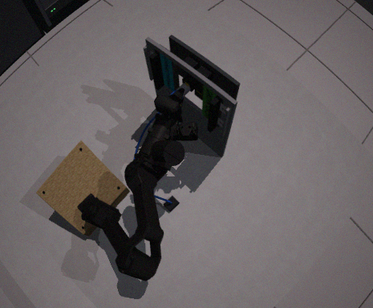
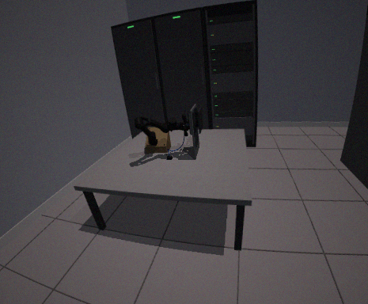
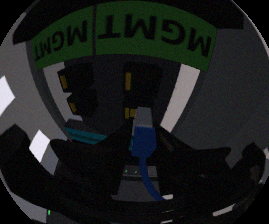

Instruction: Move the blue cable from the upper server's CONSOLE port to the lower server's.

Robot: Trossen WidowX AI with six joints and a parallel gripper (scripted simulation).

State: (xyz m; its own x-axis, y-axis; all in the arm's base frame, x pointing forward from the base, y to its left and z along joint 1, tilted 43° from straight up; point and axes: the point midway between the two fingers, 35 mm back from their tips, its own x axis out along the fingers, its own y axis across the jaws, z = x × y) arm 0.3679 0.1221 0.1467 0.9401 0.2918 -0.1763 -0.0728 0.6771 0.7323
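The clear-tipped blue plug (image 1: pixel 188 88) (image 3: pixel 144 141) is in the grasp of the gripper (image 1: pixel 177 95) (image 2: pixel 186 126) (image 3: pixel 141 124), whose black fingers close around it. In the wrist view the plug's clear end points to 12 o'clock, overlapping the lower of two central ports (image 3: pixel 142 82); yellow contacts show in both. Whether it is seated in that port I cannot tell. Two more ports (image 3: pixel 77 76) lie toward 10 o'clock, green MGMT labels (image 3: pixel 152 30) (image 1: pixel 208 100) arch across 12, and a teal label (image 3: pixel 85 135) (image 1: pixel 166 70) sits toward 9.

The blue cable (image 1: pixel 142 134) (image 2: pixel 182 143) (image 3: pixel 146 179) leaves the plug toward 5 o'clock in the wrist view. From above, it passes the arm (image 1: pixel 145 204) (image 2: pixel 155 124) on its 9 o'clock side, goes beneath it and reaches a small dark box (image 1: pixel 172 204) (image 2: pixel 169 157) at about 6 o'clock from the plug.

Also from above, the plug is at the face of the upright panel (image 1: pixel 217 138) (image 2: pixel 195 136), with a darker plate (image 1: pixel 221 78) behind it toward 1 o'clock. The wooden block (image 1: pixel 77 176) (image 2: pixel 160 138) lies toward 7 o'clock, the arm's foot on it. All this stands on the pale table (image 1: pixel 281 180) (image 2: pixel 159 178); in the exterior view, tall racks (image 2: pixel 180 59) rise beyond it, toward 12 o'clock.
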